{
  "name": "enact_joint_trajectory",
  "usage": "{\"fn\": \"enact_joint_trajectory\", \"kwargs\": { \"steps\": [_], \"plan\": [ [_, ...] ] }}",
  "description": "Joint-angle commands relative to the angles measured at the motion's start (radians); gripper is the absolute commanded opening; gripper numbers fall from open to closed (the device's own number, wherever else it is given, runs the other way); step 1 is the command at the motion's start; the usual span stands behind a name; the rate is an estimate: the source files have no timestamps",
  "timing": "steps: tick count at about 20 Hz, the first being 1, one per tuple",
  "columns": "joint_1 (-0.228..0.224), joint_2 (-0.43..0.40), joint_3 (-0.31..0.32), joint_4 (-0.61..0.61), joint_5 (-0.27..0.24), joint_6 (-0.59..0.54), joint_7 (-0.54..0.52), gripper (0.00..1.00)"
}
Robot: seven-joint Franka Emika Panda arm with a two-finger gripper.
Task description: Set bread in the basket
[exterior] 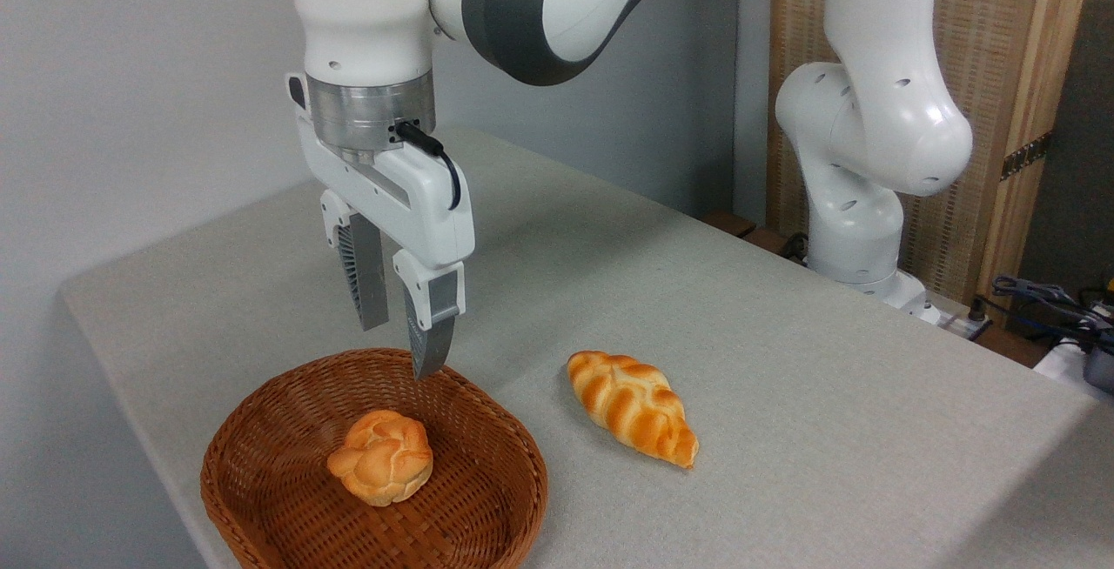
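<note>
Nearest you sits the basket, and it already holds a small round bun near its middle. That bun is not your target. Your pincer hangs over the back part of the basket, its two fingers fully parted with nothing between them, the tips just above the far rim.

Watch for these risks. If you drop straight down from here, you will land on the bun or the wicker and pick the wrong piece. If you sweep sideways at this height, the nearer fingertip could clip the rim and drag the basket across the tabletop. The gap between the fingers is already at its widest, so I would judge you need not widen before descending, though the tips could still press into the loaf's crust and shove it away. Its pointed end offers little to hold; a grip there would likely slip.

Your bread lies flat on the tabletop, outside the basket and clear of it, to the right of the pincer and lower in the picture, angled with its point toward you and to the right.
</note>
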Motion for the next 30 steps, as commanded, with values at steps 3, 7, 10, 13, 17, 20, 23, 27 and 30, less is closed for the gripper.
{"fn": "enact_joint_trajectory", "kwargs": {
  "steps": [3, 7, 10, 13, 17, 20, 23, 27, 30],
  "plan": [
    [-0.005, -0.026, 0.010, 0.013, 0.000, -0.020, -0.011, 1.00],
    [-0.005, -0.026, 0.010, 0.013, -0.002, -0.020, -0.014, 1.00],
    [-0.005, -0.026, 0.006, 0.012, -0.002, -0.023, -0.010, 1.00],
    [-0.006, -0.026, 0.004, 0.009, -0.002, -0.023, 0.001, 1.00],
    [-0.013, -0.030, 0.001, -0.010, -0.003, -0.022, 0.015, 1.00],
    [-0.014, -0.061, 0.001, -0.056, -0.003, -0.014, 0.058, 1.00],
    [-0.014, -0.114, 0.001, -0.129, -0.003, -0.011, 0.195, 1.00],
    [-0.013, -0.197, 0.010, -0.233, -0.002, -0.022, 0.459, 1.00],
    [-0.002, -0.242, 0.014, -0.298, 0.001, -0.043, 0.646, 1.00]
  ]
}}
